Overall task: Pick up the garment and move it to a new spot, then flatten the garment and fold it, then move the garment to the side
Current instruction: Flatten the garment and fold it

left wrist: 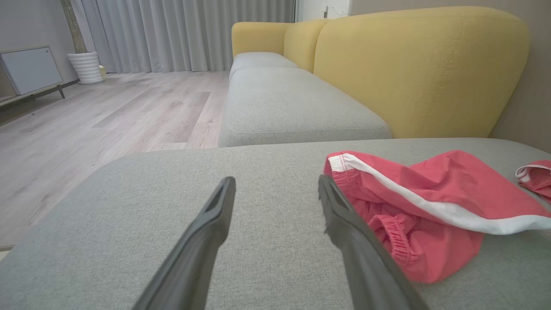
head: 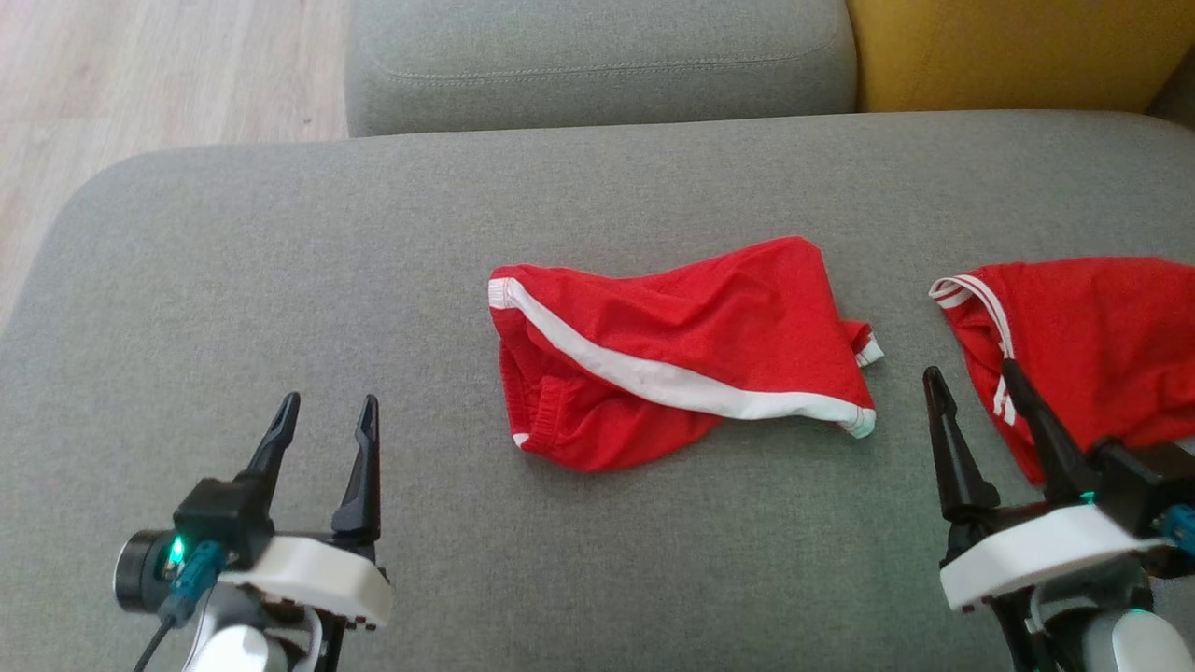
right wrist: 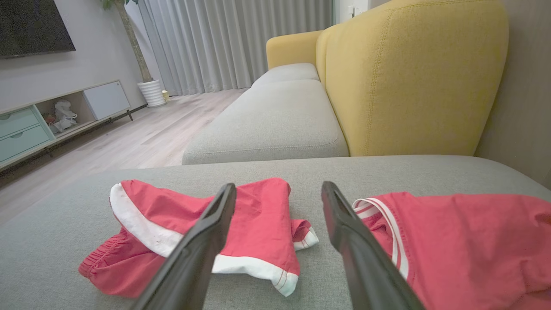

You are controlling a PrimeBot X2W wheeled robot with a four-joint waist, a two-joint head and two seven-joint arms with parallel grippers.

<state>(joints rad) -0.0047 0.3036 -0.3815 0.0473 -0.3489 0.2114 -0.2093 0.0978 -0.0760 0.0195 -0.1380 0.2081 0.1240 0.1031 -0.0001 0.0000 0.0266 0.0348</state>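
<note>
Left gripper (head: 330, 399) (jaws apart) hovers near shorts (head: 672, 350).

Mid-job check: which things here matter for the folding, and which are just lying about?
Job: red shorts mid-cushion, grey cushion, left end effector, right end effector.
Lying about: second red garment at right, probably; yellow backrest; white planter.

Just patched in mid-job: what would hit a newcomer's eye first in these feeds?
The red shorts with a white side stripe, lying crumpled in the middle of the grey cushion. Next, a second red garment with white trim on the cushion's right side, by the right gripper. Both that gripper and the left gripper, at lower left, stand open and empty.
</note>
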